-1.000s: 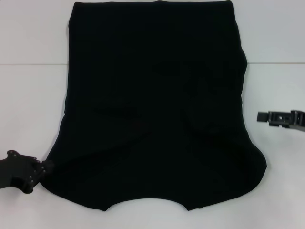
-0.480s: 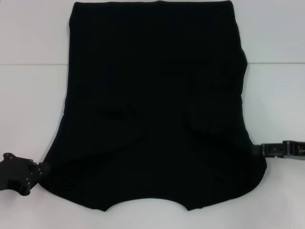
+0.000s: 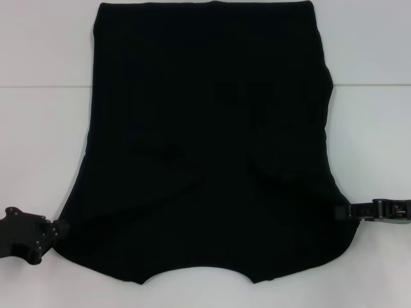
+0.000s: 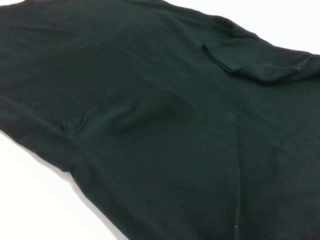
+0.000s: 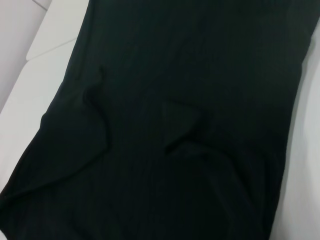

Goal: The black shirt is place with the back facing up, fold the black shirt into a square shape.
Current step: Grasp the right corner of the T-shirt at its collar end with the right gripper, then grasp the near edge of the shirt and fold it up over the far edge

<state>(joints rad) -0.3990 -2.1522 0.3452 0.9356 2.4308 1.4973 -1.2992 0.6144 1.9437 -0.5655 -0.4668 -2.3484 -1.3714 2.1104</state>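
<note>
Head view shows the right gripper (image 3: 343,210) has dropped to the black shirt (image 3: 212,141) edge opposite the left gripper (image 3: 56,230), the left already shut, the right poised to pinch a shoulder, its finger opening indiscernible.

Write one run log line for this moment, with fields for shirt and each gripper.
black shirt: flat on white table, sleeves folded in | left gripper: at shirt's near left edge | right gripper: at shirt's near right edge

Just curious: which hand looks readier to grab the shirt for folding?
Probably the right: the left is already shut. The left hand and the right hand each sit against opposite near edges of the black shirt.
</note>
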